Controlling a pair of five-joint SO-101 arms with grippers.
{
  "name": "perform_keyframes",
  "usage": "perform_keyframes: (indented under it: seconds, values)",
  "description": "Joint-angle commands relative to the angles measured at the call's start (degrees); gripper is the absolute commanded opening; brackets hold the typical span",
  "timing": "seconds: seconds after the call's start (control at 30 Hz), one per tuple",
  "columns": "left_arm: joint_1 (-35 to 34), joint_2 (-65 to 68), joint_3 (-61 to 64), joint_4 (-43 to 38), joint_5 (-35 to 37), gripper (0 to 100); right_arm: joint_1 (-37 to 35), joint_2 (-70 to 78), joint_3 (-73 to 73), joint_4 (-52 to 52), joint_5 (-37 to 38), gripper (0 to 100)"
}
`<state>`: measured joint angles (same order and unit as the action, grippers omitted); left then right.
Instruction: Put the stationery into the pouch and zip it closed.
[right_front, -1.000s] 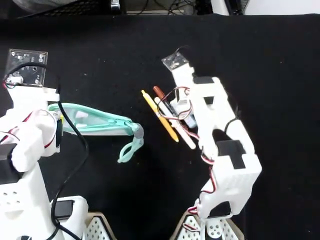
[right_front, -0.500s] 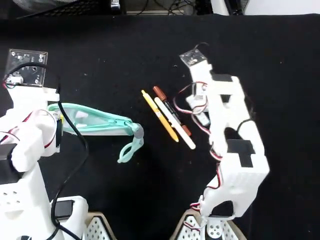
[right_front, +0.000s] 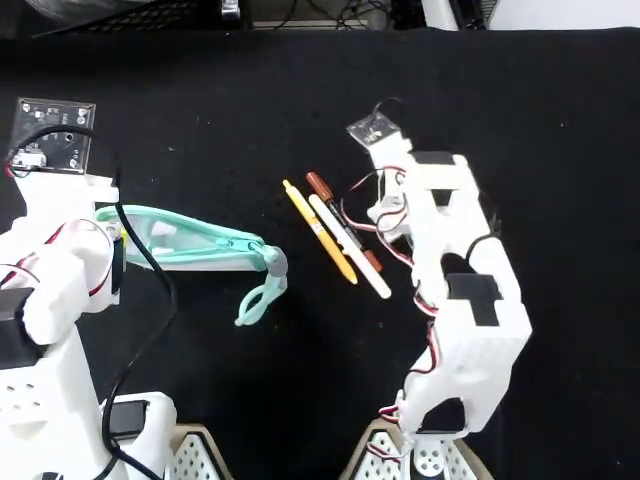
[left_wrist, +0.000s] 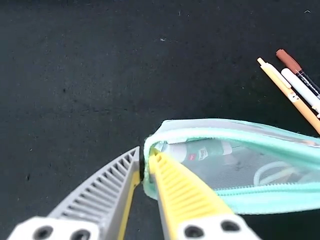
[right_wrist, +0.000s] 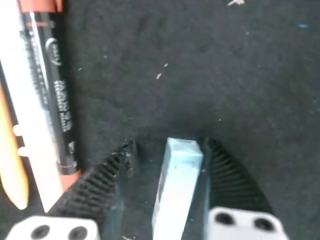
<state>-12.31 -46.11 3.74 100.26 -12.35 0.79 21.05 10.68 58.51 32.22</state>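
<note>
Three pens lie just beside the right gripper's (right_wrist: 167, 147) fingers, not between them: an orange-tipped black marker (right_wrist: 50, 90) nearest, then a white pen (right_wrist: 25, 115), then a yellow pen (right_wrist: 10, 175). A second ago this gripper hung over the pens. It then swung off to their far side and has now eased partway back, and the pens have not shifted. Its fingers are open around a pale blue translucent bar (right_wrist: 177, 185), a piece of stationery I cannot name closer, which stands up off the black table (right_wrist: 225, 60).

The left gripper (left_wrist: 145, 155) has kept still, clamped on the rim of the mint pouch (left_wrist: 240, 150). Its yellow finger (left_wrist: 180, 195) is inside the mouth and its grey finger (left_wrist: 110, 185) outside. A white tube (left_wrist: 200, 150) already lies in the pouch just past the fingertips.

The pass seems to have brought only the bar between the fingers. The pens and the zipping are still to do.
</note>
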Motion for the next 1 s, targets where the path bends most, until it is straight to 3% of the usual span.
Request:
perform_keyframes:
  seconds: [0.0,0.17,0.43,0.97]
  values:
    - [-0.48,0.26,0.04,-0.70,-0.62,3,0.70,-0.48,-3.65,0.44,0.26,13.0]
    - [-0.48,0.26,0.04,-0.70,-0.62,3,2.37,-0.48,-4.44,2.29,0.62,3.8]
    - [-0.48,0.26,0.04,-0.53,-0.62,3,2.55,-0.48,-4.44,3.43,0.70,22.7]
    - [-0.48,0.26,0.04,-0.44,-0.62,3,2.46,-0.40,-5.85,11.78,7.03,22.2]
